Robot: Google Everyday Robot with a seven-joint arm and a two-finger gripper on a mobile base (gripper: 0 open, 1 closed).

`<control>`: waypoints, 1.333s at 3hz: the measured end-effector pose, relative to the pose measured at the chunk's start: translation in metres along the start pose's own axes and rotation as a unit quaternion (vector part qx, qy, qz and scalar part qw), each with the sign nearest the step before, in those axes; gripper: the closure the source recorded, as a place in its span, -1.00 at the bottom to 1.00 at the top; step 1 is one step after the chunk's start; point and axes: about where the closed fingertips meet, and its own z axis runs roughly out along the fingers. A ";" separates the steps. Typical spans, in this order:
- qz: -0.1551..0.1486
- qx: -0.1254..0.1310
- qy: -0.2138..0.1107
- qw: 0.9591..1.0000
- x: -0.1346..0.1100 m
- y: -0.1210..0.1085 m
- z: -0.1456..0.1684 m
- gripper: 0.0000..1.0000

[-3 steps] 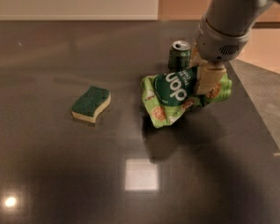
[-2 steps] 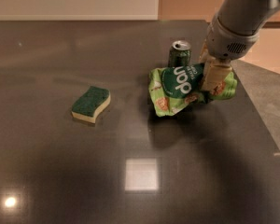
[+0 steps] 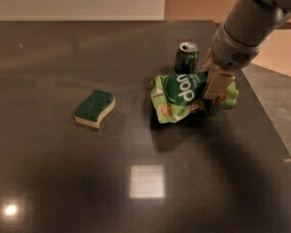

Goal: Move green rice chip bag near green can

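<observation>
The green rice chip bag, crinkly light green with a dark green circle and white lettering, sits right in front of the green can, almost touching it. The can stands upright with its silver top showing. My gripper comes down from the upper right and is opening at the right part of the bag; its beige fingers touch the crumpled foil. The bag casts a shadow on the table just below it.
A green-topped yellow sponge lies to the left on the dark glossy table. The table's right edge runs close to the bag, with a grey floor beyond. Light reflections show on the near tabletop.
The gripper has carried the bag a little to the right and back, closer to the can, and then slightly lower. The can and the sponge have not moved.
</observation>
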 end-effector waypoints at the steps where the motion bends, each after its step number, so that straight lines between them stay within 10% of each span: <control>1: -0.007 -0.005 -0.008 1.000 -0.007 -0.001 0.009 -0.28; 3: 0.014 0.024 -0.003 1.000 0.002 -0.015 0.006 -1.00; 4: 0.014 0.025 -0.003 1.000 0.002 -0.015 0.006 -1.00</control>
